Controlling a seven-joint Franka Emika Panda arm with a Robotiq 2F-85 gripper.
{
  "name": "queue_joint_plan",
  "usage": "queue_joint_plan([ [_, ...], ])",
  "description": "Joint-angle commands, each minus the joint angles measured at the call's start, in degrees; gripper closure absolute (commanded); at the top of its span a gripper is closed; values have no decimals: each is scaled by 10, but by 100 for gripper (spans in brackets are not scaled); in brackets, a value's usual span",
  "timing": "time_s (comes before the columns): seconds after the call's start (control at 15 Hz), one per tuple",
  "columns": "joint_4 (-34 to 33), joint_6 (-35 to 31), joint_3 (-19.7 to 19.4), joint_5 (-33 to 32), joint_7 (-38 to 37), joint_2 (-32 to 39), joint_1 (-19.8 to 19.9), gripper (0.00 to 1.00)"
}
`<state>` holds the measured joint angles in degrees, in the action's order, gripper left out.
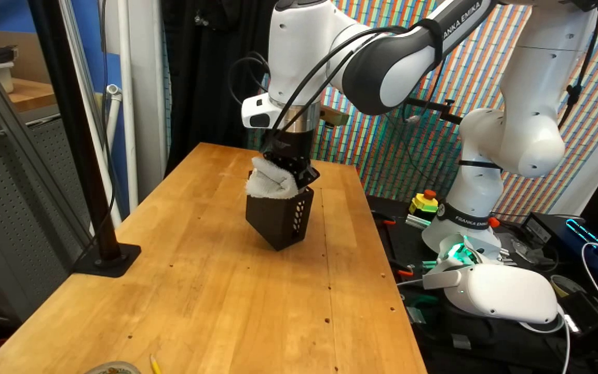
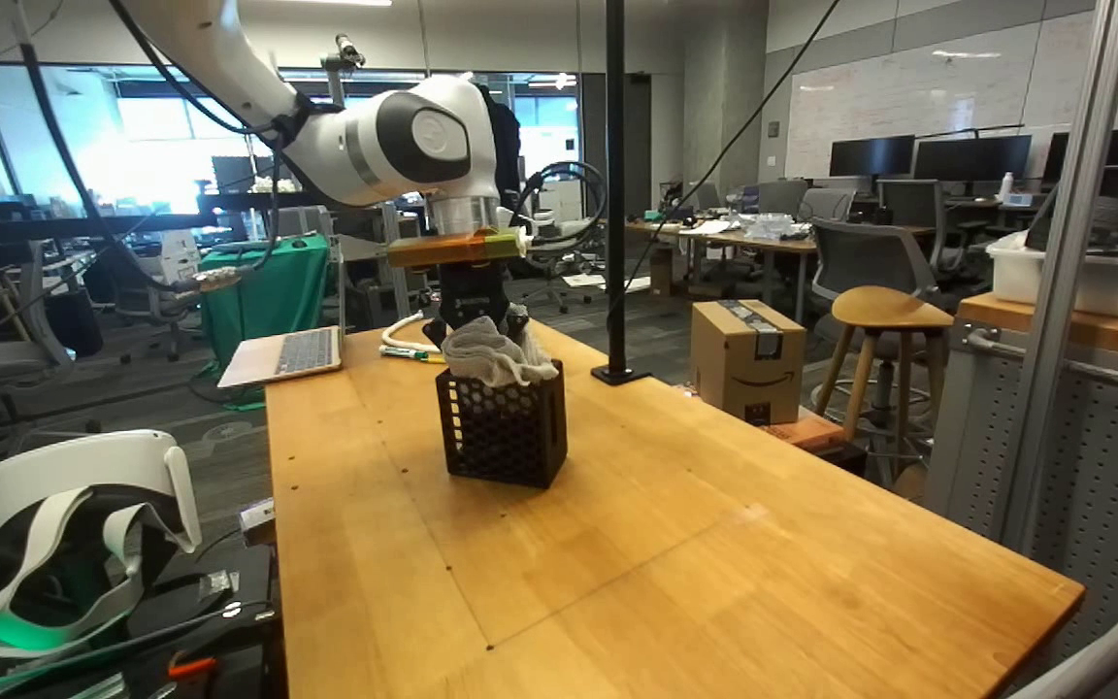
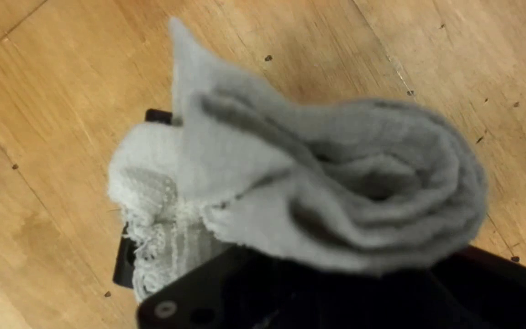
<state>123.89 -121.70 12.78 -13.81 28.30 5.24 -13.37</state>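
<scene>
A whitish-grey cloth (image 1: 272, 181) sits bunched in the mouth of a black basket with hexagon holes (image 2: 504, 432), rising above its rim. The basket stands on the wooden table in both exterior views. My gripper (image 1: 301, 177) points down into the cloth, its jaws shut at the basket's top. Cloth (image 3: 336, 183) fills the middle of the wrist view, rolled and folded close before the fingers, with a paler fringed part at its left. Fingertips are hidden behind the folds, and the cloth appears pinched there. Only bits of the black basket (image 3: 123, 265) show from above.
A black post's base (image 1: 107, 259) stands at the table's edge. In an exterior view a laptop (image 2: 305, 351), a green-white marker (image 2: 409, 355) and a white cord (image 2: 404, 335) lie beyond the basket. Near another table end are a bowl (image 1: 114, 369) and a yellow pencil (image 1: 155, 365).
</scene>
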Motion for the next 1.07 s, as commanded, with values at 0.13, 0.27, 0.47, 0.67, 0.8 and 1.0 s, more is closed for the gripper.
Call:
queue_joint_plan([
  [0.13, -5, 11, 6, 12, 16, 48, 4, 97],
  [0.27, -5, 14, 8, 20, 25, 49, 4, 97],
  [0.47, -6, 13, 11, 34, 44, 42, 4, 97],
  [0.67, 1, 3, 17, 38, 60, 16, 0, 97],
  [0.8, 5, -2, 24, 46, 72, -7, -2, 97],
  [1.0, 6, -3, 36, 59, 83, -29, -7, 97],
])
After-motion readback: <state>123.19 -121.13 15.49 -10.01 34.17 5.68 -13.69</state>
